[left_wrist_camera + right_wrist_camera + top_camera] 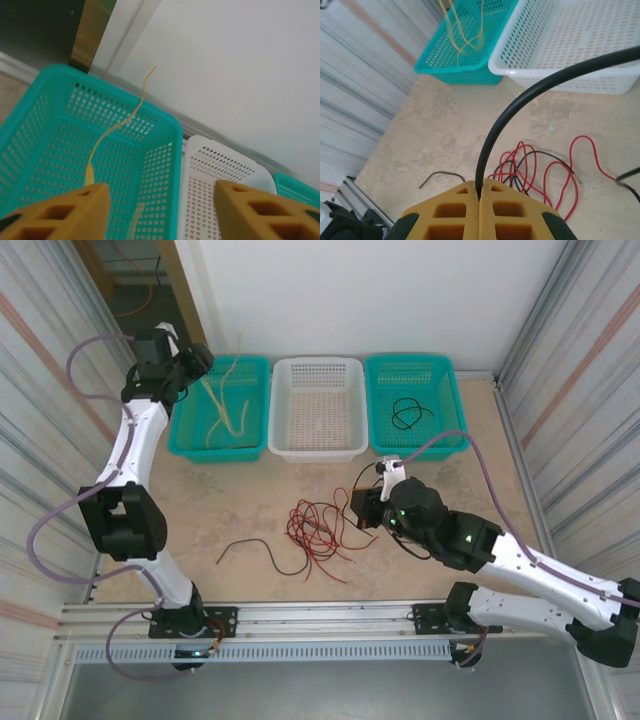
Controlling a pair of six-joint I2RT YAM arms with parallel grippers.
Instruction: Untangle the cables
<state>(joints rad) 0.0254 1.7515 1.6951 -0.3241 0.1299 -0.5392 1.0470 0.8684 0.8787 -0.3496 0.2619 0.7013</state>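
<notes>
A tangle of red cables (315, 530) with black strands in it lies mid-table, also in the right wrist view (540, 165). A loose black cable (255, 552) curls to its left. My right gripper (358, 508) hovers just right of the tangle, shut on a black cable (520, 100) that arcs up and away from the closed fingertips (480, 189). Pale yellow cables (225, 405) lie in the left teal basket (190, 435). Above that basket's back left corner my left gripper (160, 210) is open, and a yellow cable (117, 127) rises beside its left finger (65, 215).
A white basket (318, 445) stands between the teal ones. The right teal basket (445, 435) holds a coiled black cable (408, 413). Corrugated walls close both sides. A rail (320, 618) runs along the near edge.
</notes>
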